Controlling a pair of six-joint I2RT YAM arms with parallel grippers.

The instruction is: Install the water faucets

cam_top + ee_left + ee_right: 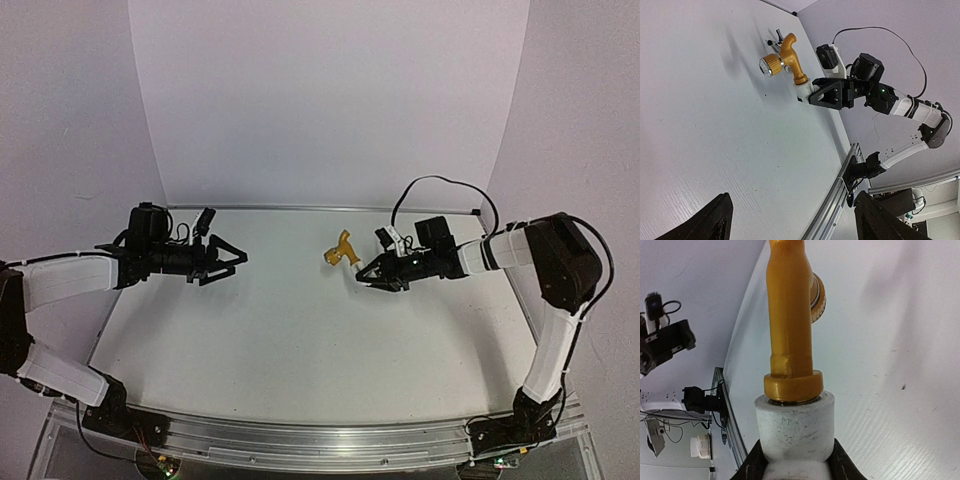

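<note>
Your top view looks down from behind the near edge of the counter point(300, 340) toward its far edge. Your left wrist camera looks across from the left edge. Your right wrist camera sits close on the white fitting point(795, 425) and the gold faucet point(790, 315), which all three views share.

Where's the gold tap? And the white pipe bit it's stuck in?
gold tap point(791, 59), left wrist view, on its body.
white pipe bit point(795, 427), right wrist view, on its side wall.
</note>
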